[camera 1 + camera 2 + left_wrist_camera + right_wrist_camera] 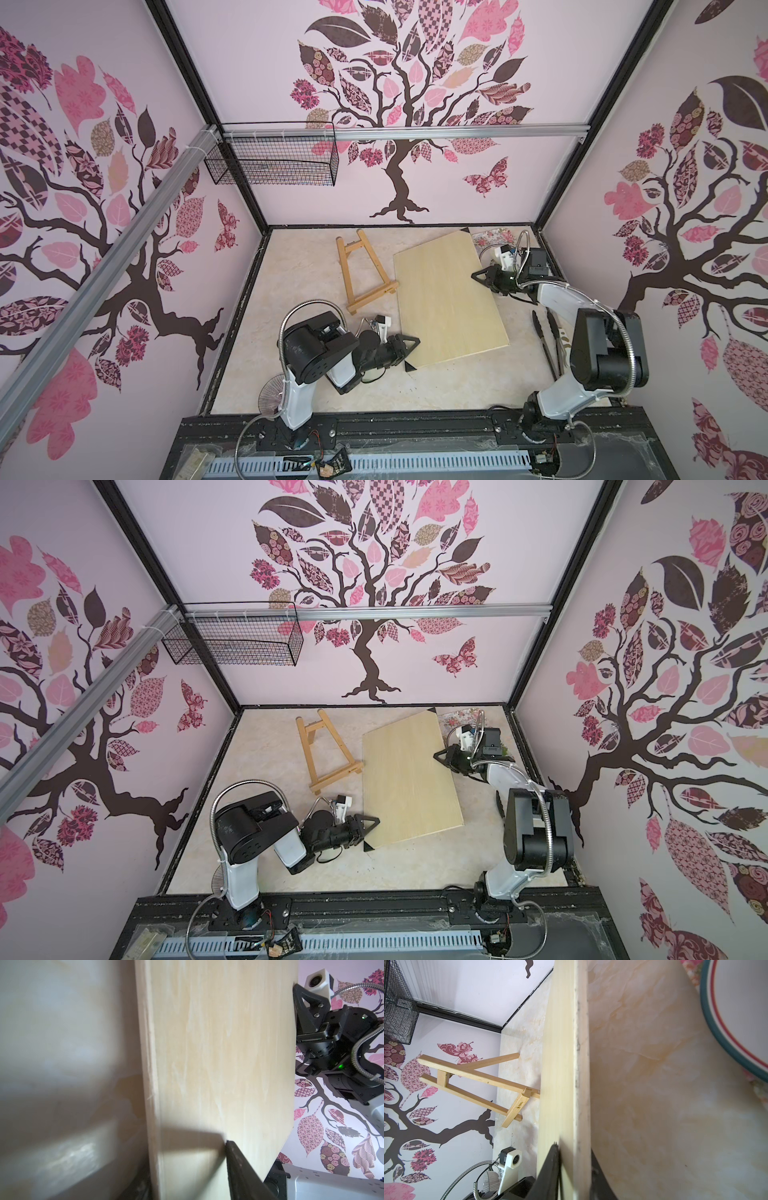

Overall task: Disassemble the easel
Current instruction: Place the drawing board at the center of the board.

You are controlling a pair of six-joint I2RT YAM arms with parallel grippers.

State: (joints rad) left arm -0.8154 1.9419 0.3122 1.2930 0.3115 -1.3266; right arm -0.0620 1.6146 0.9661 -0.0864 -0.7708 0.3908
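There, easel (345,272) just beside board (451,299).

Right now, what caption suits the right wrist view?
Right gripper grips the pale board by its edge; easel beyond, untouched.

The board (451,299) between my left end effector (412,344) and right end effector (478,277) blocks the middle of the worktop (299,291) — the easel (361,270) stands just beside its left edge, tongs (541,336) lie near its right — so bare room shows left of the easel and along the front.
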